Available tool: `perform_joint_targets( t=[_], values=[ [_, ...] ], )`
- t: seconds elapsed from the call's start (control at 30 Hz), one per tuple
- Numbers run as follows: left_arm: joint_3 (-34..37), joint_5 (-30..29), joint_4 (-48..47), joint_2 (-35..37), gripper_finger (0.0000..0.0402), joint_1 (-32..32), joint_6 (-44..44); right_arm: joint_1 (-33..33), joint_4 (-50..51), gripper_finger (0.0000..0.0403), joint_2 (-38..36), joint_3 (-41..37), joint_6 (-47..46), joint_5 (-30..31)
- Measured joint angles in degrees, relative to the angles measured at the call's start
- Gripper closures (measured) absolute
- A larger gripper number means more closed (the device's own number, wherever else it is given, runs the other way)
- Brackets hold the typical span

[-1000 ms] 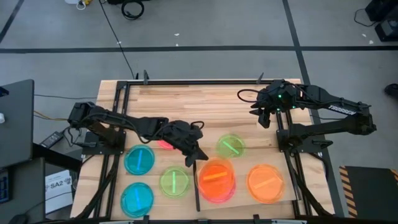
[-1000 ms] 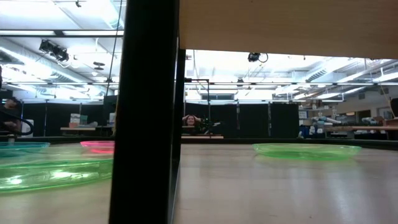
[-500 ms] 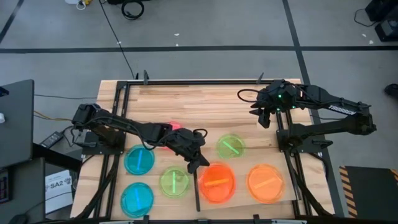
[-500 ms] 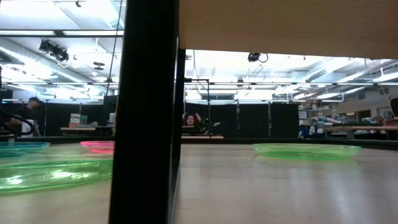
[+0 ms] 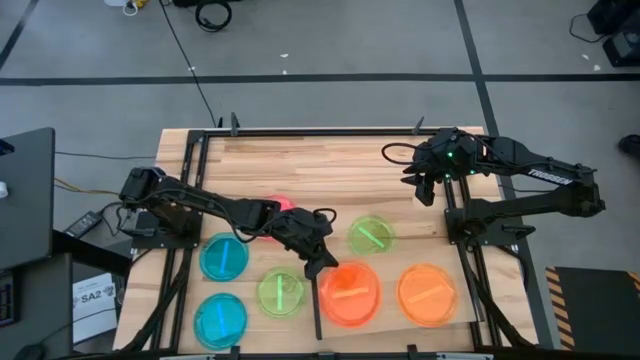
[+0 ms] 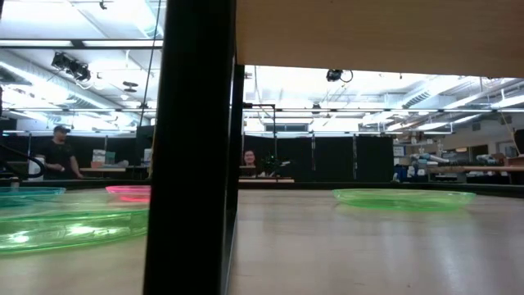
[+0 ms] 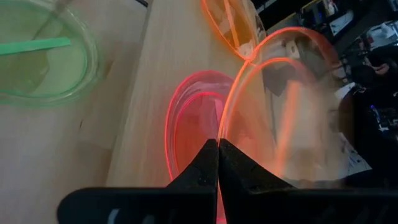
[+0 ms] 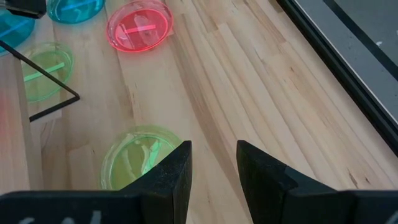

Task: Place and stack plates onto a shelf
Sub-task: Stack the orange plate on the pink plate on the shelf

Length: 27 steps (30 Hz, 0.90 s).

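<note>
In the high view my left gripper (image 5: 322, 266) is shut at the left rim of an orange plate (image 5: 350, 293) on the shelf (image 5: 390, 270), a pale board whose black strip (image 5: 316, 318) runs along its left edge. The left wrist view shows a pink plate (image 7: 180, 130) lying flat on the shelf beneath that orange plate (image 7: 280, 118). A second orange plate (image 5: 428, 293) lies flat on the shelf's right part. My right gripper (image 5: 425, 188) waits, open, near the table's far right, above the bare planks. My left gripper (image 7: 218, 146) pinches the orange plate's rim (image 7: 221, 127) between its two fingers, on the edge toward the table's left. It comes slanting down from the far left. The plate sits tilted over the pink plate, its held edge raised.
Two blue plates (image 5: 224, 257) (image 5: 219, 320) and a green one (image 5: 281, 293) lie on the tabletop left of the shelf. Another green plate (image 5: 372, 235) lies by the shelf's far edge, and a pink plate (image 5: 279, 204) shows behind the left arm. People stand in the room behind.
My left gripper has moved a little toward the table's near right, staying shut on the orange plate. The plate has come down over the pink plate on the shelf, whose rim no longer shows beneath it in the high view.
</note>
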<state>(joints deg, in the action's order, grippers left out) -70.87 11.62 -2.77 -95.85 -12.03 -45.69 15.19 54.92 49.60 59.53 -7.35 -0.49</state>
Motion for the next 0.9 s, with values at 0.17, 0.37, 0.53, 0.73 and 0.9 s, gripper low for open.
perform_joint_targets(
  t=[0.17,0.37,0.53,0.73,0.9],
  values=[
    [0.0,0.0,0.1,0.0,0.0395,0.1,0.0,0.0,0.0,0.0270,0.0,0.0,0.0,0.0],
    [0.0,0.0,-0.1,-0.6,0.0395,0.0,0.3,0.0,0.0,0.0270,0.0,0.0,0.0,0.0],
    [0.0,0.0,-0.2,-1.3,0.0395,0.0,2.6,0.0,0.0,0.0270,0.0,0.0,0.0,0.0],
    [0.0,0.0,0.5,-1.2,0.0394,0.1,2.6,0.0,0.0,0.0270,0.0,0.0,0.0,0.0],
    [0.0,0.0,0.5,-1.2,0.0373,0.1,2.6,0.0,0.0,0.0270,0.0,0.0,0.0,0.0]
  ],
)
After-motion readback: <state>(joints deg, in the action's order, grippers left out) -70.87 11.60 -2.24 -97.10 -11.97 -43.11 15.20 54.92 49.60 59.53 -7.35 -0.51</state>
